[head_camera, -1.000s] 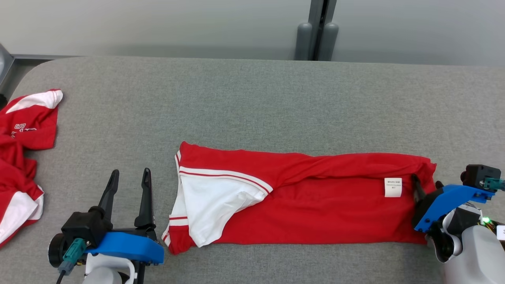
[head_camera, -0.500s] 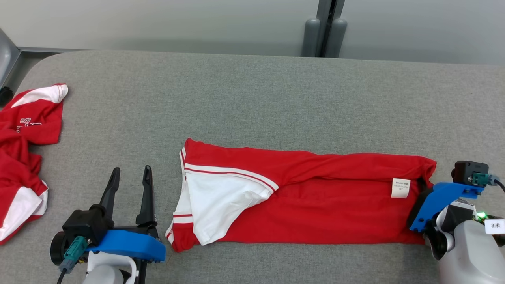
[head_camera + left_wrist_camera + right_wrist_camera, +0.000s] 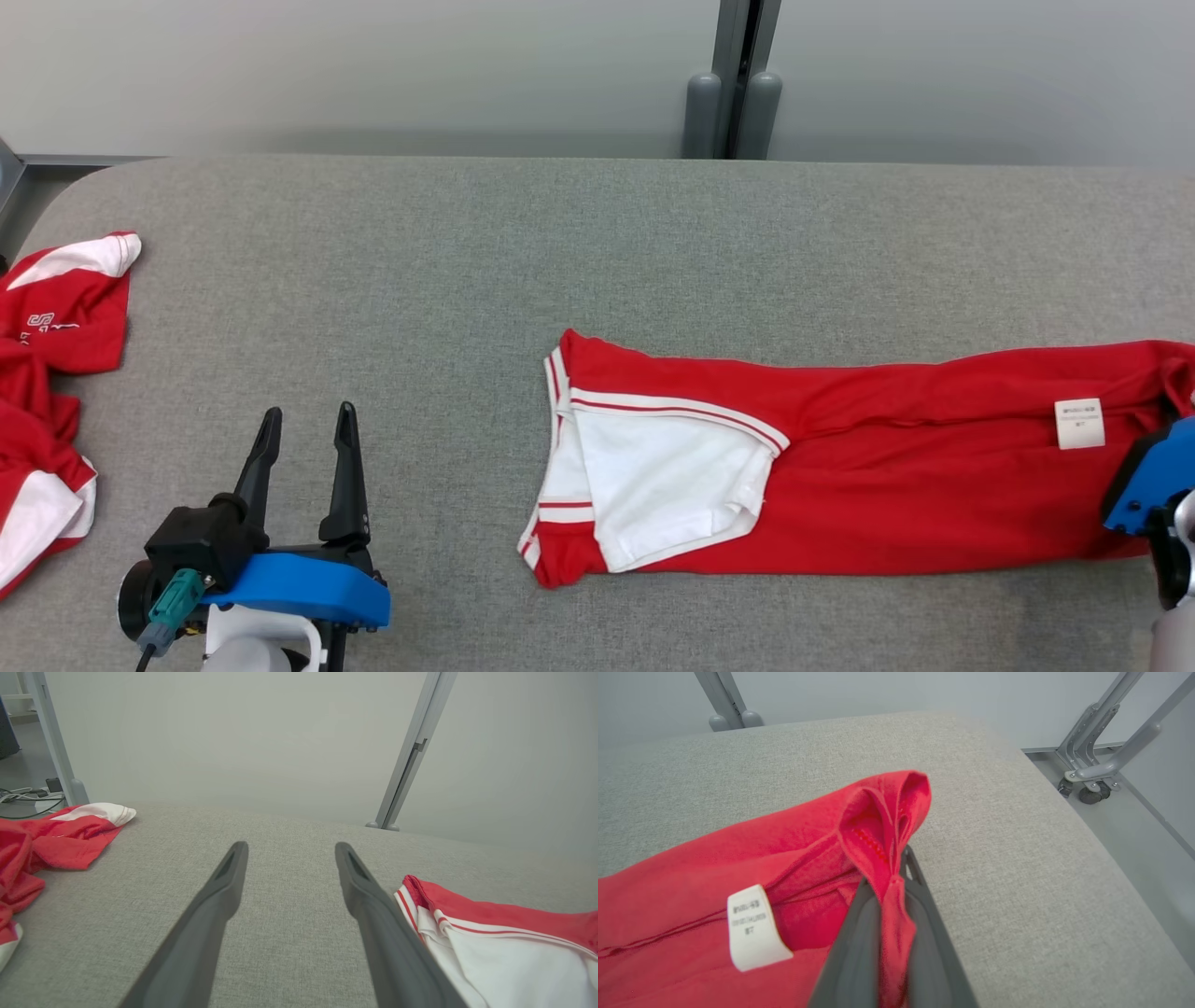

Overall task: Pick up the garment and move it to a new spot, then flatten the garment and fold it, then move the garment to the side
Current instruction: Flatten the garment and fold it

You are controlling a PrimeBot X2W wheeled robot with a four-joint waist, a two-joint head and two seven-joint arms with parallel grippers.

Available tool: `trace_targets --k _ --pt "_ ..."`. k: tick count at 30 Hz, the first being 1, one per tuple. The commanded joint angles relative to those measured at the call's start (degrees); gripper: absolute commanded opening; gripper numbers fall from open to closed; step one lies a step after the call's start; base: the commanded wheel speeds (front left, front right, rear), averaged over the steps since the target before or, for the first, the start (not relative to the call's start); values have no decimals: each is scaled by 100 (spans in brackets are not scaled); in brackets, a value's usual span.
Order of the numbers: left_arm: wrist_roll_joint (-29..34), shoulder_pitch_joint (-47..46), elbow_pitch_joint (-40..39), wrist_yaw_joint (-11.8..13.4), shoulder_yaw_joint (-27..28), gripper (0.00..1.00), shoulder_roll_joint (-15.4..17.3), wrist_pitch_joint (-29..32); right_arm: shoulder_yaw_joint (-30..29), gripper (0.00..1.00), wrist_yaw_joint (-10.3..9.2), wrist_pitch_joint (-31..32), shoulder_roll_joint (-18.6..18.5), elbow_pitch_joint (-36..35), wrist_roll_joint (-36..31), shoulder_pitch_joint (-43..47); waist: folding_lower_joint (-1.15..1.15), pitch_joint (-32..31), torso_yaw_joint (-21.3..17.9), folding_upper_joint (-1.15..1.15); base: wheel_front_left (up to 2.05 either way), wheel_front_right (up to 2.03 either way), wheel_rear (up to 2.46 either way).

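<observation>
Grey fabric desk [image 3: 597, 243] carries the folded red-and-white jersey garment [image 3: 887, 485] flat, right of the empty, spread left hand [image 3: 309, 411], its far end clamped in the right hand [image 3: 887, 870]; likely the sideways move is in hand, calling for a low, even pull preserving the fold.

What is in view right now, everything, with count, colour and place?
folded garment: one, red with white sleeve, table's right half
care label: one, white, near that garment's right end
crumpled garment: one, red and white, table's left edge
table: one, grey, under everything
posts: two, grey, behind the far edge
wheeled frame: one, grey, floor beyond table's right end
left gripper: one, dark fingers, open over bare table
right gripper: one, dark fingers, shut on folded garment's right end
</observation>
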Motion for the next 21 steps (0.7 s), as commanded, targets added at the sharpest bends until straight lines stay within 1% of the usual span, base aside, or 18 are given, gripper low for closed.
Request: trace_targets --k 1,4,7,9,11,14,16,18,21 --pt "-32 24 -6 10 -20 100 13 -18 -3 0 -4 124 -62 -223 -67 98 0 -27 -7 -1 0 0 0" --pt "-45 60 3 9 -28 100 29 -11 184 0 -4 441 -25 -654 75 176 0 -82 -14 -1 0 0 0" --pt "-72 84 -4 26 -29 100 33 -12 636 0 -4 723 14 -968 498 312 0 -129 -12 -1 0 0 0" --pt "-73 82 -1 24 -36 100 40 -6 1182 0 -3 902 23 -1089 1013 384 0 -156 -1 -1 0 0 0" --pt "-90 82 0 32 -37 100 46 5 1790 0 -3 1004 10 -1260 1391 476 0 -182 12 -1 0 0 0" --pt "-107 70 -16 41 -51 100 54 21 2818 0 -3 1069 12 -1459 2074 555 0 -210 50 -1 0 0 0" --pt "-106 69 -46 47 -66 100 59 29 3455 0 -3 1067 10 -1573 2388 550 0 -200 78 -1 0 0 0" --pt "-107 51 -64 31 -73 100 72 49 3938 0 -3 1032 -1 -1567 2623 458 0 -191 113 -1 0 0 0" --pt "-111 8 -85 12 -115 100 66 68 4422 0 -2 914 3 -1352 2866 253 0 -165 200 -1 0 0 0"
